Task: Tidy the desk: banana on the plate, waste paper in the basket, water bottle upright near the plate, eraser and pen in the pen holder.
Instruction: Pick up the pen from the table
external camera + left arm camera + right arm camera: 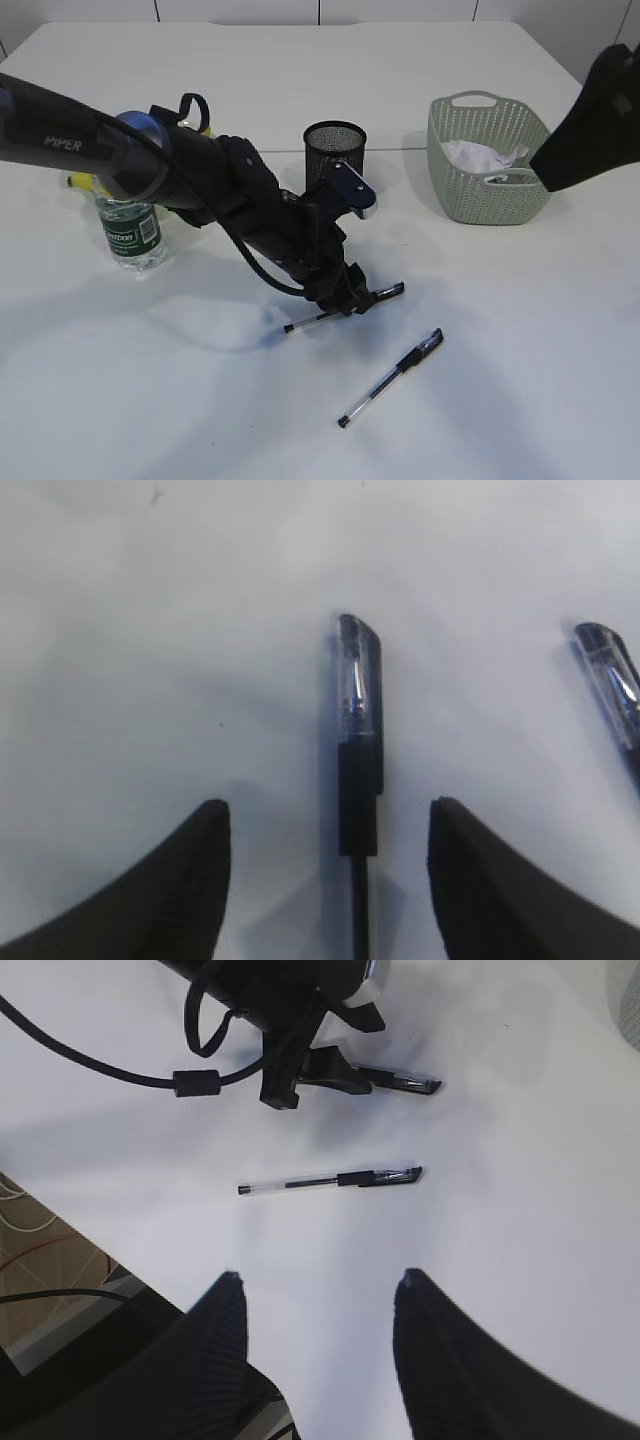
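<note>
The left gripper (350, 298) is lowered to the white table (500, 380), its jaws parted on either side of a pen (310, 321). In the left wrist view, this pen (357, 770) lies between the two fingertips (195, 880) with clear space on both sides; nothing is gripped. A second pen (392, 378) lies on the table nearer the front edge, just beside the first but apart from it, and its cap end shows at the right edge of the left wrist view (612, 680).

The right gripper (318, 1310) hangs above the table with its jaws about half open and empty. Both pens appear below it in the right wrist view.

The pen holder (334, 150) stands upright behind the left arm. The basket (487, 160) stands at the right rear and contains crumpled white paper (480, 157). The water bottle (130, 232) stands upright at the left. Behind it, part of the banana (80, 182) is visible, mostly hidden by the arm.
</note>
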Controlling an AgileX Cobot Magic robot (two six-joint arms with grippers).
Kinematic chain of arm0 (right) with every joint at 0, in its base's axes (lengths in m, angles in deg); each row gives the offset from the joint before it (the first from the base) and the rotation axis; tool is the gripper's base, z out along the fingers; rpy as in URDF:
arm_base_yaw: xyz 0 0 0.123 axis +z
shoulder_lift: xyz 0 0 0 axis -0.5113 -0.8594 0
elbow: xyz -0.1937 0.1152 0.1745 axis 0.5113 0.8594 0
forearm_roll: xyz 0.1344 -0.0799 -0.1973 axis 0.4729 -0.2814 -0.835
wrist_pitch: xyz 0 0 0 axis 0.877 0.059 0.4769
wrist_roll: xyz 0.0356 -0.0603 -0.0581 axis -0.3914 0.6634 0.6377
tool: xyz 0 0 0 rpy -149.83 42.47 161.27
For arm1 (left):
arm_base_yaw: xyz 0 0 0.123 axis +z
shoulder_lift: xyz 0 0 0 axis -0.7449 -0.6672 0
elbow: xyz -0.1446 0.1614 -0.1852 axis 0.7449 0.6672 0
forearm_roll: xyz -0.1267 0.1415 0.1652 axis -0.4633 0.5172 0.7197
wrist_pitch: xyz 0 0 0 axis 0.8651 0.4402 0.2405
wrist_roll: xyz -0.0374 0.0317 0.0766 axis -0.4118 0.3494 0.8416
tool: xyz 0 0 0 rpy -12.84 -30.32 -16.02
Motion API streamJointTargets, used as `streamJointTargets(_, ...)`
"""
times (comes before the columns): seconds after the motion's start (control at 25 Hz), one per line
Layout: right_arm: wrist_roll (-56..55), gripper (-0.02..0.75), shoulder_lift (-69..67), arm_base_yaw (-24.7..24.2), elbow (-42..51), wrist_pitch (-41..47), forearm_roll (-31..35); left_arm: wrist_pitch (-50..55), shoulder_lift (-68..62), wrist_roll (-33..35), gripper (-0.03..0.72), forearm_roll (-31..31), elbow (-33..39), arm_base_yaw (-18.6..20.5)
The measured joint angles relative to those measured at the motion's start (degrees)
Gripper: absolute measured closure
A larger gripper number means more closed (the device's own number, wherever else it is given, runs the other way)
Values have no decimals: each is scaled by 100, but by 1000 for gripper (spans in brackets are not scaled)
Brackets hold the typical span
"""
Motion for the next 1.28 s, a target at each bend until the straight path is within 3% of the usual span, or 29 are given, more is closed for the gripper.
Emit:
streamJointTargets(0.6,-21,381,0,0,0,0,0,0,-136,119,338,-49,-79,-63)
streamJointTargets(1.28,-21,381,0,0,0,0,0,112,-136,119,612,-18,-79,-63)
